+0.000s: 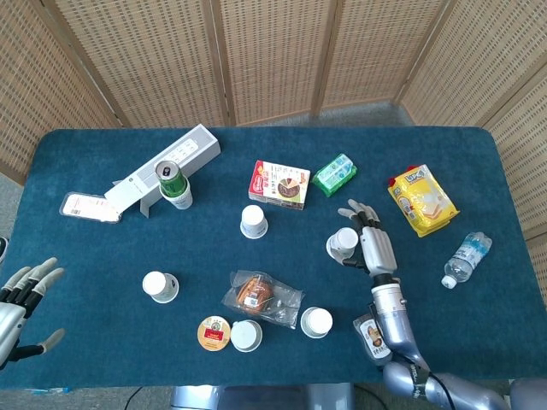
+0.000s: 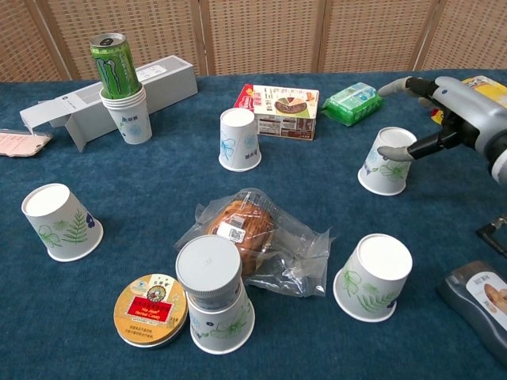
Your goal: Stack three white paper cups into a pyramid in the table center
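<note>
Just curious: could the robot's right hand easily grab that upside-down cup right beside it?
Probably yes. The right hand hovers open just beside the upside-down paper cup, its fingers apart, and the cup's top lies between them; the green packet sits behind.

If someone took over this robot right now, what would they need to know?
Right hand: fingers spread beside the upside-down cup right of center, holding nothing.
Left hand: open, idle at the table's left edge.
Other loose upside-down cups: center-back cup, near-right cup, left cup.
Done: nothing stacked.
Left: gather three cups at center, two side by side, one on top.
</note>
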